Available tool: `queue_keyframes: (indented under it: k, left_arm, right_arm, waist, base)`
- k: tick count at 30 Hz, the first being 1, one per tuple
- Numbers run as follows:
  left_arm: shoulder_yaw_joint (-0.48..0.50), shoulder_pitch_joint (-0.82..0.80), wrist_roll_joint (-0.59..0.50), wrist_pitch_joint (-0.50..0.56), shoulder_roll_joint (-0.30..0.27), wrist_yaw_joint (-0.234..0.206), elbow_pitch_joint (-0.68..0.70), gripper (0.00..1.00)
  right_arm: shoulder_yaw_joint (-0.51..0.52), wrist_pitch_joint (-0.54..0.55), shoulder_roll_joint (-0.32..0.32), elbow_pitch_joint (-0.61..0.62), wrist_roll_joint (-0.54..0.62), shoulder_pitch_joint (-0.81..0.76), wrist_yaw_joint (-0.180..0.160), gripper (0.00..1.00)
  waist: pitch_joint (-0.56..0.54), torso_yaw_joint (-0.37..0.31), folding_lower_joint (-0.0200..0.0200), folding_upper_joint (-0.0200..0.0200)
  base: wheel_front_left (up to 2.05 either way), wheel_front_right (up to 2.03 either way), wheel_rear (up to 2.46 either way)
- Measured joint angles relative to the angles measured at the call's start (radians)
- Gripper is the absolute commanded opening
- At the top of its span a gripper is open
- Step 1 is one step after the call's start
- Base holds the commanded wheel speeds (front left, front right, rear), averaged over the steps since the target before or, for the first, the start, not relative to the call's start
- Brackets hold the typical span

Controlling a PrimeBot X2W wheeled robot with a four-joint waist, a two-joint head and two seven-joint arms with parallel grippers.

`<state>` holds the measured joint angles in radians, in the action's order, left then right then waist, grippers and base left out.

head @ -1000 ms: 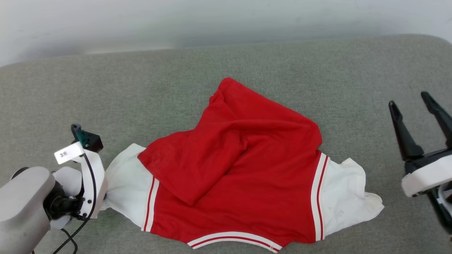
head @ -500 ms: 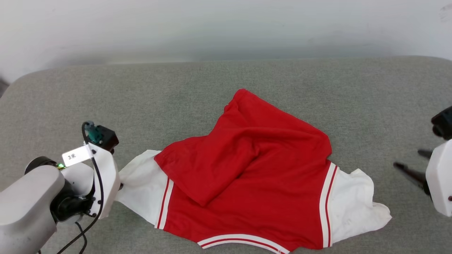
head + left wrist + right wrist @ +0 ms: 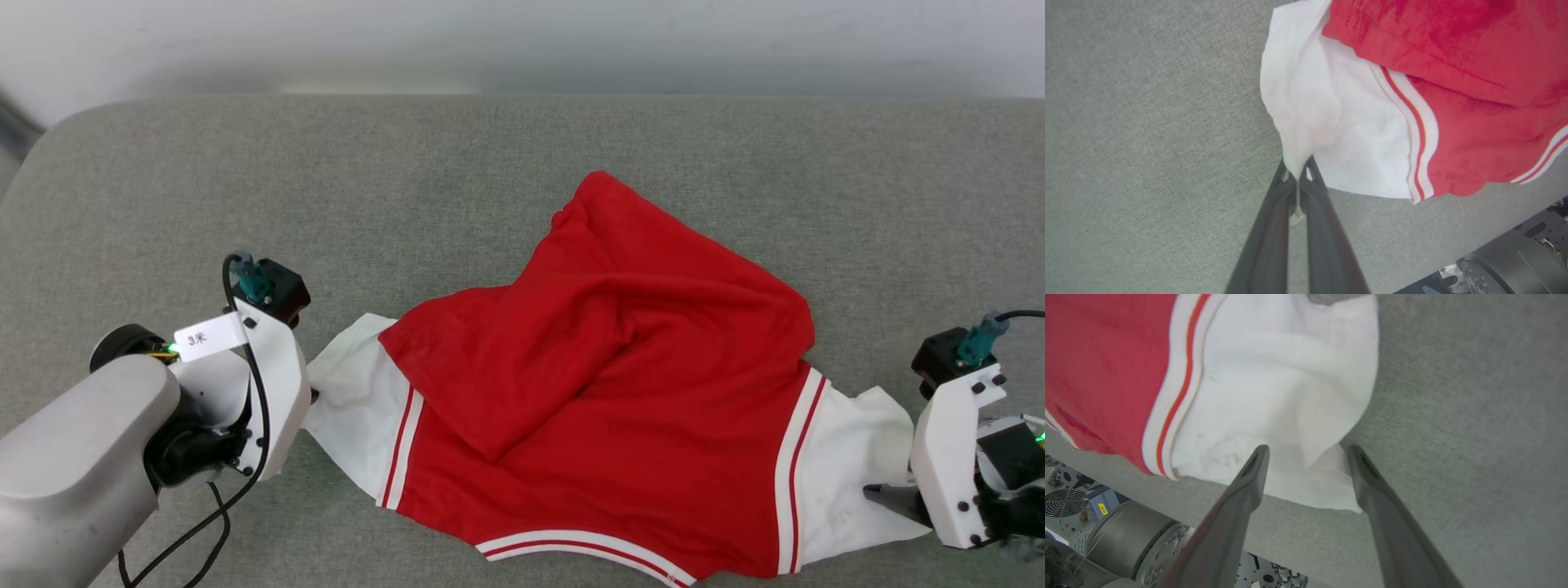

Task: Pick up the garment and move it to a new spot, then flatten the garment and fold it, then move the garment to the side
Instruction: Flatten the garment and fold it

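While pinching garment [image 3: 620, 392] by one sleeve [image 3: 1306, 110] in clamped left gripper [image 3: 1297, 179], straddles other sleeve [image 3: 1282, 388] with spread, empty right gripper [image 3: 1307, 451]; flattening barely begun; folding, moving aside pending.

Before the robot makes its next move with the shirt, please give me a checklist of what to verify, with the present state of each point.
1. Left gripper shut on the left sleeve: ok.
2. Right gripper open: ok.
3. Its fingers straddle the right sleeve at its corner: ok.
4. Right gripper holding cloth: not ok, not yet closed.
5. Shirt lying flat: not ok, the red body is folded over itself.
6. How many cloth layers lie between the right fingers: cannot tell.
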<state>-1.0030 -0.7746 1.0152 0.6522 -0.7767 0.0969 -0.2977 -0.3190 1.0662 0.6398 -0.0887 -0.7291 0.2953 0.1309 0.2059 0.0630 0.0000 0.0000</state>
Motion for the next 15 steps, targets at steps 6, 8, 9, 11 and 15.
queue_keyframes:
  k: [6, 8, 9, 11, 15]
  left_arm:
    - [0.0, -0.008, 0.0, -0.014, 0.0, 0.006, -0.006, 0.0]
    - [0.0, -0.008, 0.0, -0.017, 0.0, 0.008, -0.009, 0.0]
    - [0.0, -0.008, 0.0, -0.021, 0.0, 0.008, -0.01, 0.0]
    - [-0.002, -0.008, 0.0, -0.024, 0.001, 0.009, -0.01, 0.0]
    - [-0.003, -0.004, 0.001, -0.048, 0.003, 0.012, -0.008, 0.0]
  right_arm:
    - [-0.072, -0.046, -0.016, -0.104, -0.002, 0.004, 0.0, 1.0]
    - [-0.095, -0.06, -0.012, -0.114, -0.014, 0.005, -0.002, 1.0]
    - [-0.104, -0.071, -0.008, -0.12, -0.019, 0.006, -0.002, 1.0]
    - [-0.117, -0.087, -0.002, -0.132, -0.032, 0.011, -0.002, 0.4]
    - [-0.138, -0.156, 0.009, -0.145, -0.053, 0.02, -0.002, 0.0]
  waist:
    - [0.026, 0.015, 0.0, 0.0]
    - [0.031, 0.018, 0.0, 0.0]
    - [0.033, 0.019, 0.0, 0.0]
    - [0.035, 0.02, -0.0001, 0.0]
    - [0.021, 0.019, 0.0, 0.0]
  base:
    - [0.0, 0.0, 0.0]
    - [0.0, 0.0, 0.0]
    - [0.0, 0.0, 0.0]
    - [0.0, 0.0, 0.0]
    - [0.0, 0.0, 0.0]
